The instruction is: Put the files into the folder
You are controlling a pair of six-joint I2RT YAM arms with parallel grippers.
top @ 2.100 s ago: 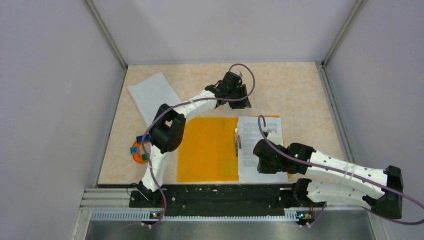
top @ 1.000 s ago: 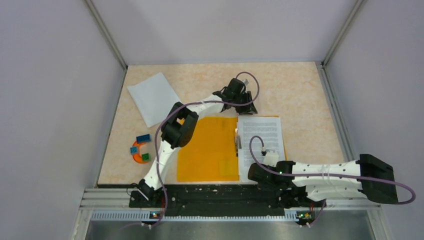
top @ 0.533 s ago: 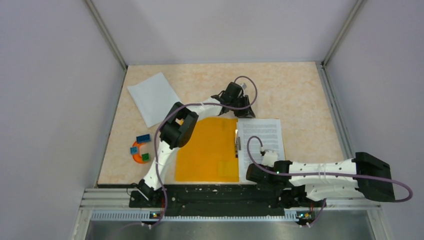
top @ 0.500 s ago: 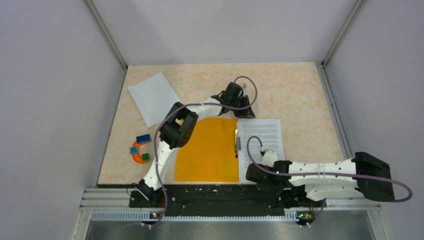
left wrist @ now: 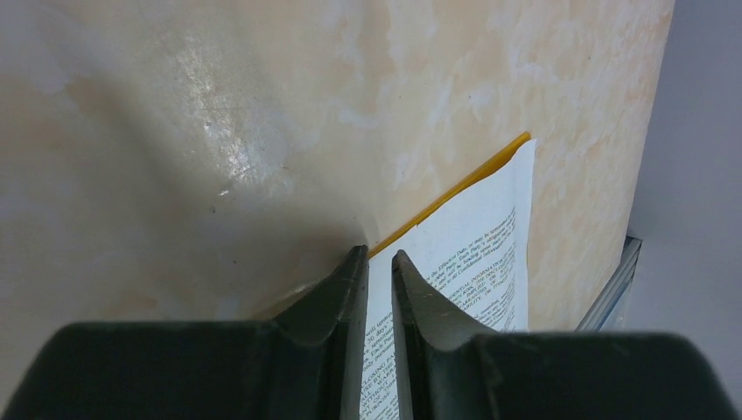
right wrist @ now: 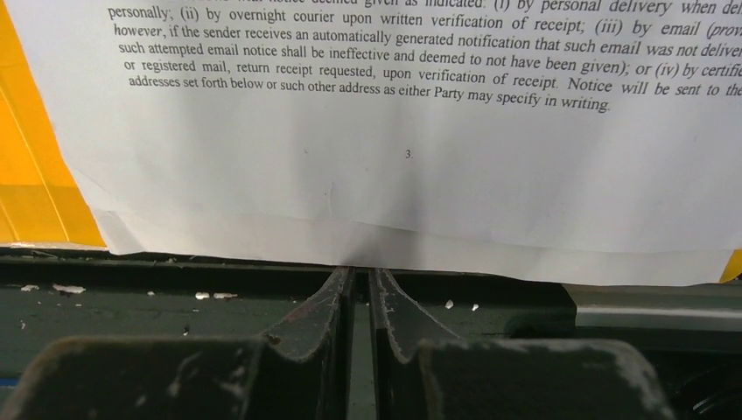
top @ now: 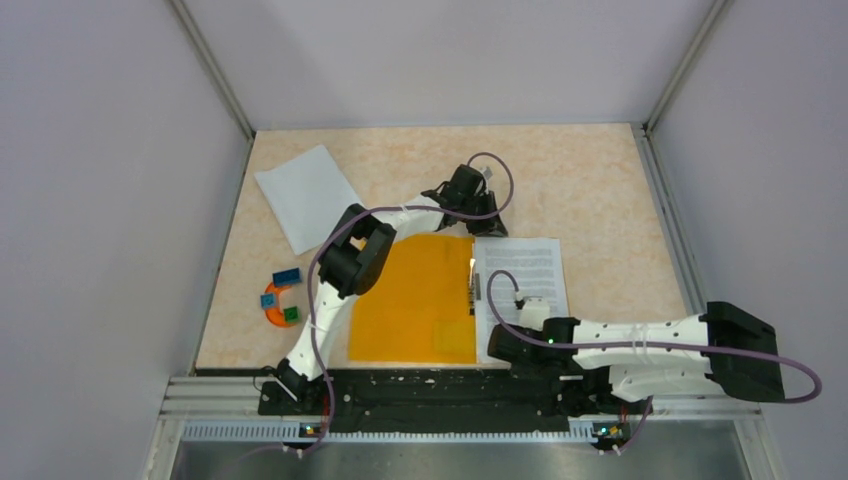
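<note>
The orange folder (top: pixel 415 300) lies flat in the middle of the table. The printed sheet (top: pixel 522 285) lies on its right part, and a thin orange edge (left wrist: pixel 472 179) shows beyond the sheet's far corner. My left gripper (top: pixel 488 228) points down at that far left corner (left wrist: pixel 477 236). Its jaws (left wrist: pixel 376 255) stand a narrow gap apart, with flat printed text showing through the gap. My right gripper (top: pixel 497 345) lies low at the sheet's near edge (right wrist: pixel 394 192), its jaws (right wrist: pixel 360 269) nearly together and its tips touching that edge. The blank sheet (top: pixel 305 195) lies at the far left.
An orange arch block (top: pixel 272 305) with blue and green bricks sits near the left edge. The black base rail (top: pixel 420 385) runs along the near edge, right under the right gripper (right wrist: pixel 175 306). Grey walls close in the table on three sides.
My left gripper dropped toward the sheet's far left corner and its jaws narrowed. My right gripper dropped and moved a little toward the near edge. The orange strip right of the sheet now barely shows.
</note>
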